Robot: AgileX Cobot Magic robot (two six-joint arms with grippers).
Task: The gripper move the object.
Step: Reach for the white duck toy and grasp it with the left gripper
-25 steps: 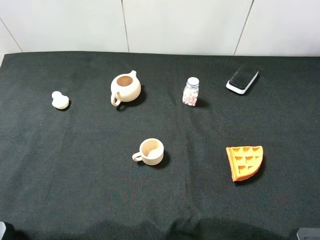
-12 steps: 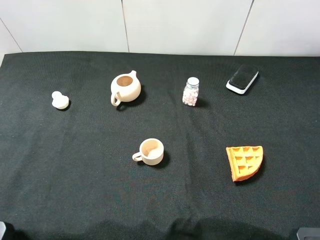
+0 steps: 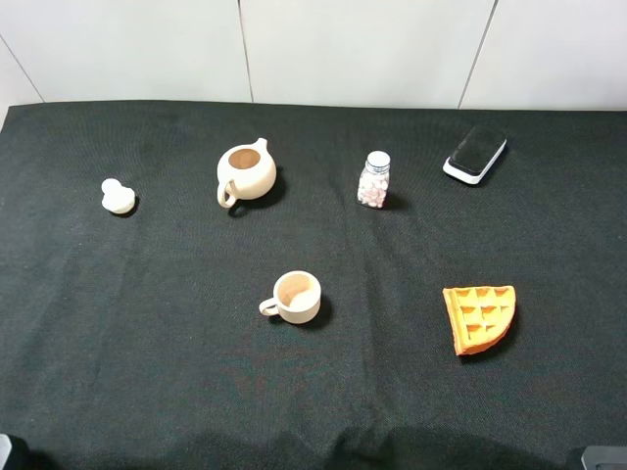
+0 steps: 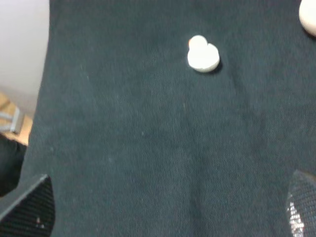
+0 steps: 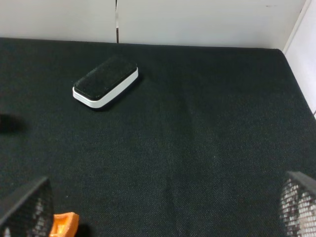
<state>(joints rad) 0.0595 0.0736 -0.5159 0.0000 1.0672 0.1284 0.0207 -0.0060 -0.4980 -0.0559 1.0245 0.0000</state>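
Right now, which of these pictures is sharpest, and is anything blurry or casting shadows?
Exterior high view: sharpest, evenly lit; the cream handled cup and cream round teapot cast soft shadows to their right. Left wrist view: slightly blurred, the small cream-white knobbed lid washed out. Right wrist view: fairly clear on the black-topped white rectangular block.

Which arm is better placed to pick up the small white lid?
Left. The lid lies far left in the high view and shows in the left wrist view; the right wrist view shows the eraser and waffle instead.
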